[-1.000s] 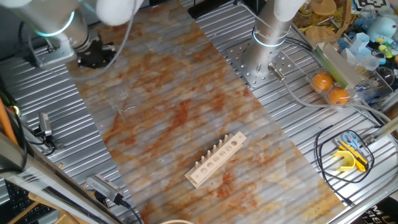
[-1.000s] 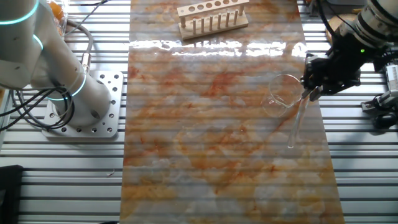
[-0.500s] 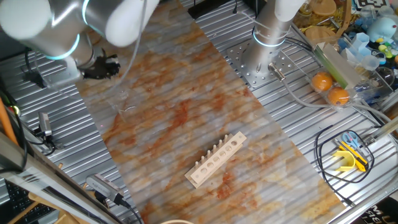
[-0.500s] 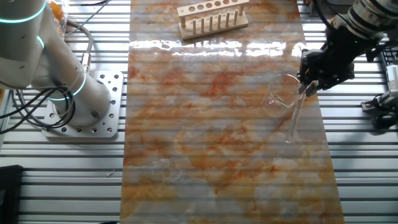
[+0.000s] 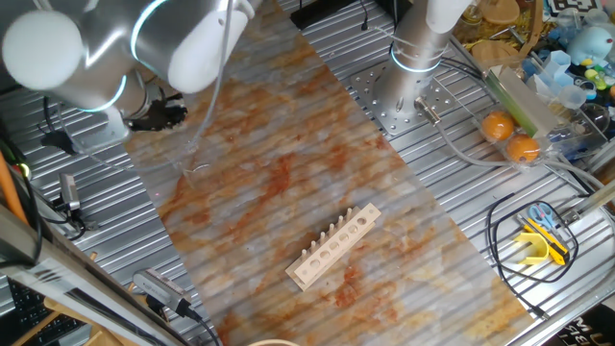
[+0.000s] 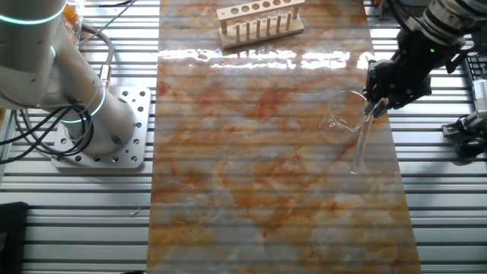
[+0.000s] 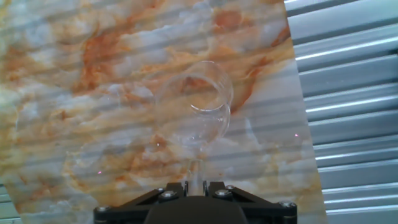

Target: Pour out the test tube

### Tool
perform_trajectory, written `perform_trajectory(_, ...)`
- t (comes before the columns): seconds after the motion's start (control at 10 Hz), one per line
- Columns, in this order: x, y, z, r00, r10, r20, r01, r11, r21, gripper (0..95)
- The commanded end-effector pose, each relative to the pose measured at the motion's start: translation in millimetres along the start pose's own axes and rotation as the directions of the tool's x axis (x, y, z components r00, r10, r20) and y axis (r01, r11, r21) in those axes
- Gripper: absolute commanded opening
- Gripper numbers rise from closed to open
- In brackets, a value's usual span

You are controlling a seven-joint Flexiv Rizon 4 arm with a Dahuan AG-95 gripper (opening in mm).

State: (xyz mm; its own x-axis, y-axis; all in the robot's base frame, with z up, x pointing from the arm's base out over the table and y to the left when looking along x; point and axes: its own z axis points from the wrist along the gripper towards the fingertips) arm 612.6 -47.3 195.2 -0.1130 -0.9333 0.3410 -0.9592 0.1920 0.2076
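In the other fixed view my gripper [image 6: 378, 101] is shut on the upper end of the test tube [image 6: 361, 144], a thin clear glass tube slanting down past the right side of the clear beaker [image 6: 342, 118]. The hand view shows the test tube [image 7: 198, 163] running out from between my gripper's [image 7: 196, 185] fingers toward the beaker [image 7: 199, 102], whose rim lies just ahead of it. From the one fixed view the gripper [image 5: 171, 113] is at the mat's left edge with the faint beaker [image 5: 195, 160] below it. I cannot make out any liquid.
A pale wooden rack [image 6: 259, 21] stands at the far end of the marbled mat [image 6: 259, 175], also seen as the rack [image 5: 333, 247]. A second arm's base [image 6: 99, 129] sits left of the mat. Oranges [image 5: 511, 136] and cables lie on the grey ribbed table beyond.
The arm has swung and the wrist has turned a little. The tube's lower end has come down slightly and shifted toward the beaker. The beaker and rack have not moved.
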Motion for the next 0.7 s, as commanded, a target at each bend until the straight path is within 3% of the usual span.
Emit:
perform_trajectory(0.1, -2.0, 1.3, 1.5, 1.000, -0.005, -0.013, 0.005, 1.000, 0.004, 0.0)
perform_trajectory(0.2, -4.6, 2.0, 2.5, 1.000, -0.003, -0.029, 0.003, 1.000, 0.006, 0.0)
perform_trajectory(0.7, -6.6, 6.0, 11.2, 0.999, 0.003, -0.045, -0.003, 1.000, 0.011, 0.0)
